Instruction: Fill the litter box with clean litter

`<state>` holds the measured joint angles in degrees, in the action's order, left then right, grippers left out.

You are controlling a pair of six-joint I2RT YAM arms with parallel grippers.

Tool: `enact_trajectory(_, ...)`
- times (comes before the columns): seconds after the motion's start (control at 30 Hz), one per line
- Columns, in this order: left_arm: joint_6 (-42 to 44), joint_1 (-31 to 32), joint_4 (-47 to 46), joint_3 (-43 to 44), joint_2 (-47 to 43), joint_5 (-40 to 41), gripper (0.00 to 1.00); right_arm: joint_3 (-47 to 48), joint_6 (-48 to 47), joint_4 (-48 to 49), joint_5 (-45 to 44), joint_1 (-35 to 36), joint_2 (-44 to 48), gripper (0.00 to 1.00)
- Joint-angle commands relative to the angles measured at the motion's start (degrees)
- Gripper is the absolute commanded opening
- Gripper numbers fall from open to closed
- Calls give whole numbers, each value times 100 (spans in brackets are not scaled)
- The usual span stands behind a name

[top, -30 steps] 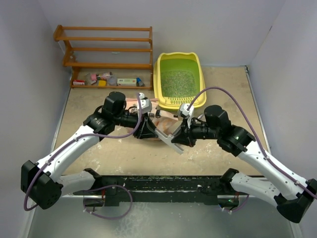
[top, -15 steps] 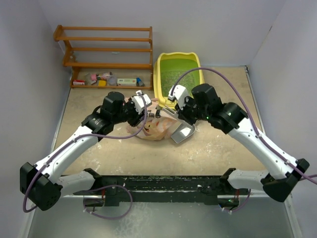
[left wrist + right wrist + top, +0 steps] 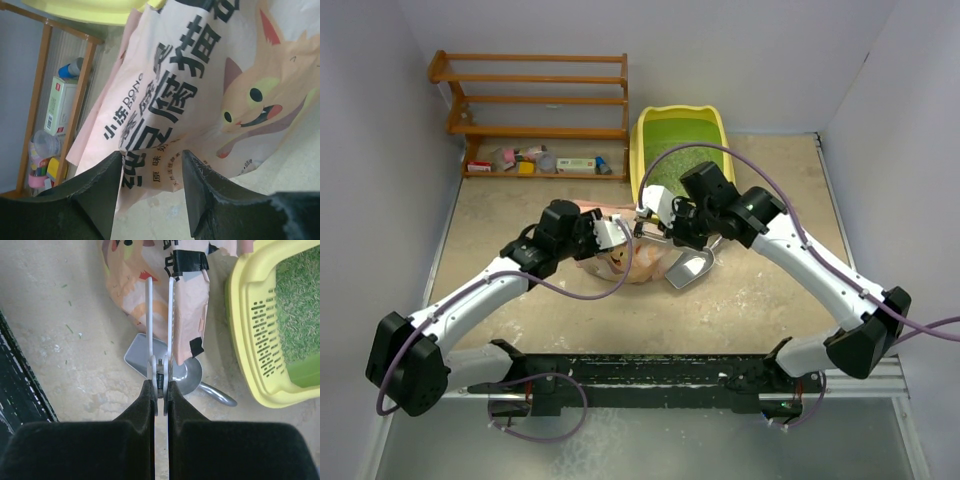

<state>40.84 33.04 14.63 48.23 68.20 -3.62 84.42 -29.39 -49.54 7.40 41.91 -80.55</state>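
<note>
**Bag not yet secured, pour not begun**

The right gripper [image 3: 160, 385] jaws are pressed together on a pale two-pronged tool. Whether the litter bag [image 3: 135, 290] edge is pinched cannot be told. The left gripper [image 3: 151, 156] jaws are parted, with the printed bag face just beyond them, ungrasped. The bag is seen slumped just beside the near edge of the litter box [image 3: 250, 315]. A grey scoop [image 3: 137, 357] is seen flat on the table near that same edge, partly under the bag. The clean litter [image 3: 302, 300] is seen as a thin layer in the box basin. The step is judged to be securing the bag. A firm hold on the bag is called for next, then a lift and tilt over the basin.
</note>
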Motion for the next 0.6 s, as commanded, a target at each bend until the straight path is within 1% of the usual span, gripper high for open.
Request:
enact_trajectory(0.0, 599, -89, -725, -228, -317, -361, 55, 97, -258, 35, 509, -186, 109, 0)
enact_trajectory(0.13, 523, -238, -806, -230, -241, -750, 55, 85, -386, -7, 1018, -530, 11, 0)
enact_trajectory(0.2, 528, -270, -839, -217, -145, -866, 52, 75, -430, 9, 1054, -663, -32, 0)
enact_trajectory(0.23, 519, -283, -870, -217, -100, -913, 48, 87, -442, 29, 1035, -719, -61, 0)
enact_trajectory(0.3, 474, -305, -1005, -274, -54, -990, 33, 152, -512, -16, 1087, -775, -165, 0)
enact_trajectory(0.33, 465, -306, -1065, -322, -53, -1022, 30, 180, -555, -40, 1138, -780, -211, 0)
enact_trajectory(0.4, 411, -307, -1176, -392, -83, -1103, 25, 234, -604, -95, 1221, -774, -327, 0)
enact_trajectory(0.47, 376, -307, -1204, -421, -128, -1188, 23, 287, -623, -157, 1271, -772, -452, 0)
enact_trajectory(0.57, 370, -307, -1200, -438, -154, -1256, 17, 305, -616, -110, 1193, -773, -607, 0)
